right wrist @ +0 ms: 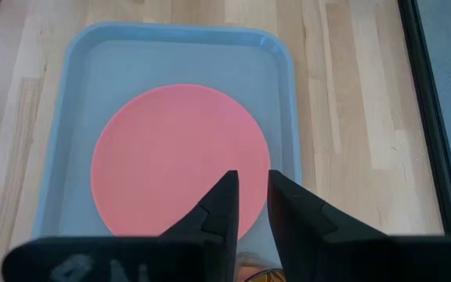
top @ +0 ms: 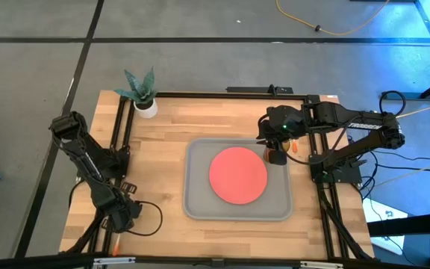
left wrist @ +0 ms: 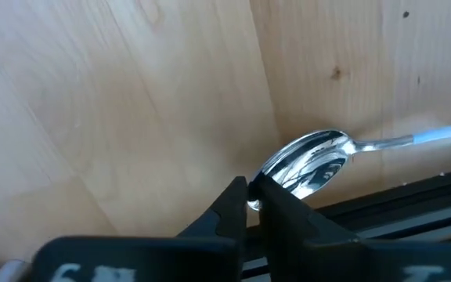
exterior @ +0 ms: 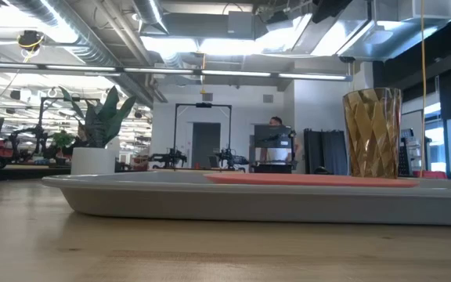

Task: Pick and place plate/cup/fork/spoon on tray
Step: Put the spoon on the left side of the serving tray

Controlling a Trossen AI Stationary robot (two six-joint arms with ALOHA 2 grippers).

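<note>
The left gripper (top: pixel 116 221) rested at the desk's (top: pixel 163 142) near-left corner, well to the left of the tray (top: pixel 197 203); its dark fingers (left wrist: pixel 227 205) were nearly closed, tips just over the polished, rounded bowl of the spoon (left wrist: pixel 312 163), closing to grip it. The spoon lay flat on the pale wood beside a black frame rail, its thin shank running away from the fingers.

Behind and to the left of the tray stood a small white pot with a spiky green plant (top: pixel 143 93).

The tray was a smooth grey rectangle with rounded corners and a low raised rim, lying on the desk's jointed light-wood planks. The plate (top: pixel 237 174), flat, round and matte coral-red, lay inside the tray.

At the tray's far-right corner stood the cup (exterior: pixel 372 131), a faceted, translucent amber tumbler. The right gripper (top: pixel 276 147) hung over that corner; its fingers (right wrist: pixel 224 205) stood slightly parted and held nothing.

No readable writing showed. Beyond the desk lay grey floor, and a bright open room with ceiling ducts, strip lights and a distant person (exterior: pixel 276 124)
</note>
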